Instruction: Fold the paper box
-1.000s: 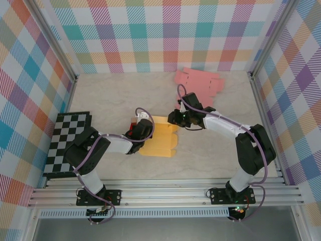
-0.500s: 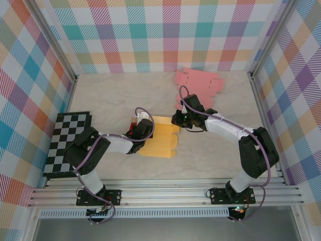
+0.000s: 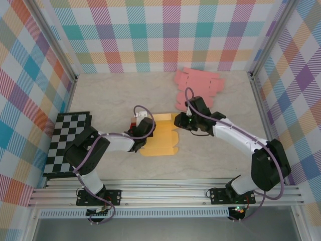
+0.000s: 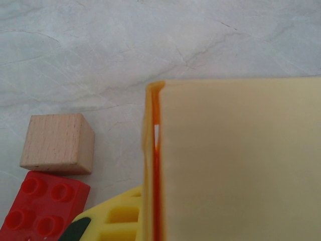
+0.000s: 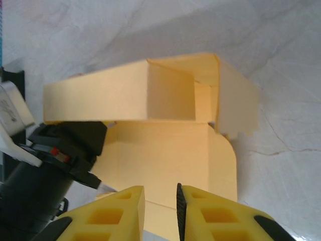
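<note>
The yellow paper box [image 3: 161, 139] lies partly folded at the table's middle. My left gripper [image 3: 146, 133] is shut on its left edge. In the left wrist view the box panel [image 4: 241, 160] stands on edge and runs down beside my yellow finger [image 4: 118, 217]. My right gripper [image 3: 177, 122] hovers at the box's right side. In the right wrist view its fingertips [image 5: 129, 203] stand a little apart over the flat panel [image 5: 160, 155], with nothing between them. One wall of the box [image 5: 115, 98] is raised behind it.
A flat pink box blank [image 3: 198, 83] lies at the back right. A checkered board [image 3: 67, 143] sits at the left edge. A wooden cube [image 4: 58, 143] and a red brick [image 4: 42, 208] rest just left of the box, next to my left gripper.
My right arm has swung its elbow out to the right and its gripper has shifted slightly right along the box's edge. The left gripper has kept its hold.
</note>
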`<action>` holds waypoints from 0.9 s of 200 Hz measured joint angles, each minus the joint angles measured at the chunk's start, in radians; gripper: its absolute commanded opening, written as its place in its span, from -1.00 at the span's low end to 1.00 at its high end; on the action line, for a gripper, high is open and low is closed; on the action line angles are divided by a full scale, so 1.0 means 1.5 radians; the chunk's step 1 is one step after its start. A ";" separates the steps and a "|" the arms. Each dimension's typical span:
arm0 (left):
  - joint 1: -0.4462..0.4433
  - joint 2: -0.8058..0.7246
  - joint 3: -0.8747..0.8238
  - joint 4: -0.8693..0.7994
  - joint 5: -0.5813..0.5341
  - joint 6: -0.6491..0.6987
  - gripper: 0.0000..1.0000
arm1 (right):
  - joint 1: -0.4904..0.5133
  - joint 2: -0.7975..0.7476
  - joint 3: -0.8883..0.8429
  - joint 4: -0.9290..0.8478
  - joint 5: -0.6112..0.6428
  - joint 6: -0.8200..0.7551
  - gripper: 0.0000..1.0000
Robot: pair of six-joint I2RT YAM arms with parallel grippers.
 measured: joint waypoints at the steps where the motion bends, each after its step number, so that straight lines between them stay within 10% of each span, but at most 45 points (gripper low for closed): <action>1: 0.000 0.000 0.000 0.000 0.000 -0.001 -1.00 | 0.000 0.001 -0.001 0.001 0.001 0.000 -0.59; 180: 0.000 -0.010 0.022 -0.070 0.010 -0.037 -1.00 | -0.080 0.267 -0.007 0.216 0.046 -0.072 -0.72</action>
